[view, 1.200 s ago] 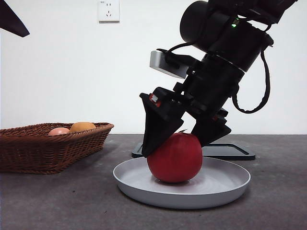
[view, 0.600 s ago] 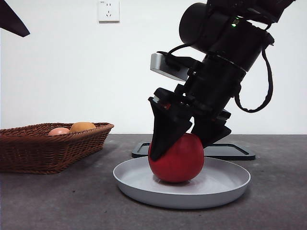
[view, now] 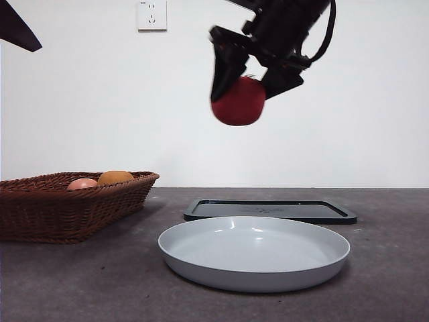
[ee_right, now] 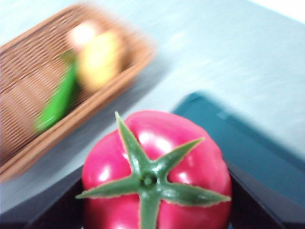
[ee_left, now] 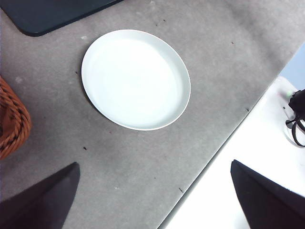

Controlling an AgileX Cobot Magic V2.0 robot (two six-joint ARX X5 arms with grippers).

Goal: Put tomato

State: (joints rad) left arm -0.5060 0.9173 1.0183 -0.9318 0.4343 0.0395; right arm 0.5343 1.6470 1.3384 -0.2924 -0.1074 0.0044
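My right gripper (view: 249, 75) is shut on the tomato (view: 238, 102), a glossy deep-red round fruit, and holds it high in the air above the grey plate (view: 255, 272). In the right wrist view the tomato (ee_right: 157, 167) with its green spiky calyx sits between my jaws. The plate holds nothing and also shows in the left wrist view (ee_left: 100, 57). My left gripper (ee_left: 157, 200) is open and empty, high above the table, and shows as a black tip at the top left corner of the front view.
A wicker basket (view: 40, 208) at the left holds an orange fruit (view: 115, 177), a pale pinkish fruit (view: 82, 183) and something green (ee_right: 57, 102). A black tray (view: 268, 210) lies behind the plate. The table's edge runs near the plate in the left wrist view.
My right gripper closed on the tomato in the plate and has lifted it high above the plate. The plate now holds nothing.
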